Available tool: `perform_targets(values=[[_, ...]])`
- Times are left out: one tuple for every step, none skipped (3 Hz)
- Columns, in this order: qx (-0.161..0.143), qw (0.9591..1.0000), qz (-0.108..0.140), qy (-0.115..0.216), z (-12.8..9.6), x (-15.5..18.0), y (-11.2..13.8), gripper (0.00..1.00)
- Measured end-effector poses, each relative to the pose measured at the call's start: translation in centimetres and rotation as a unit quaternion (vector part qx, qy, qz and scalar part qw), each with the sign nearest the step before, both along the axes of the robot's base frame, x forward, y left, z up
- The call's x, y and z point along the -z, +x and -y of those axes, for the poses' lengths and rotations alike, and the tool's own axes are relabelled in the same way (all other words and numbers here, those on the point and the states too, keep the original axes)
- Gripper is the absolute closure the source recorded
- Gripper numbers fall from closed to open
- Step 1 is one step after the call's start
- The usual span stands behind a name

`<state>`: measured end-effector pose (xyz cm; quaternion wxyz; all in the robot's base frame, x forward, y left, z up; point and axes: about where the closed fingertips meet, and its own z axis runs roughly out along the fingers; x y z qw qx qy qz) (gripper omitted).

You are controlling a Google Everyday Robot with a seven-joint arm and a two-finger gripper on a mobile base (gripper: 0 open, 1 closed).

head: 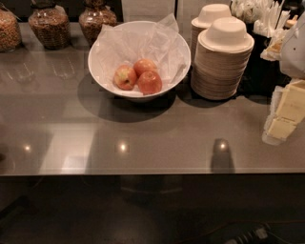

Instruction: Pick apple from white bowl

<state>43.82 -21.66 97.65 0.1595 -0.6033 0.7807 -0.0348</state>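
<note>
The white bowl (102, 59) stands at the back middle of the grey counter, lined with crinkled white paper. Three apples lie in it. The apple (149, 82), the reddest one, lies at the front right of the group. An apple with a yellow patch (125, 76) lies to its left and a paler one (144, 66) behind it. My gripper (285, 116), cream-coloured, reaches in at the right edge of the view, well to the right of the bowl and above the counter, holding nothing that I can see.
Two tall stacks of off-white disposable bowls (221, 57) stand right of the white bowl. Glass jars of grains (49, 26) line the back left. A holder of plastic cutlery (259, 14) is at the back right. The counter's front edge (143, 172) runs across the view.
</note>
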Motion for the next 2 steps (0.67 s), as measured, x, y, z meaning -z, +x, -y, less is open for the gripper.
perform_targets(values=[[0.0,1.0,0.0,0.0,0.0,0.0,0.01,0.0],[-0.001,0.9999,0.009,0.009,-0.19,-0.17,0.23,0.0]])
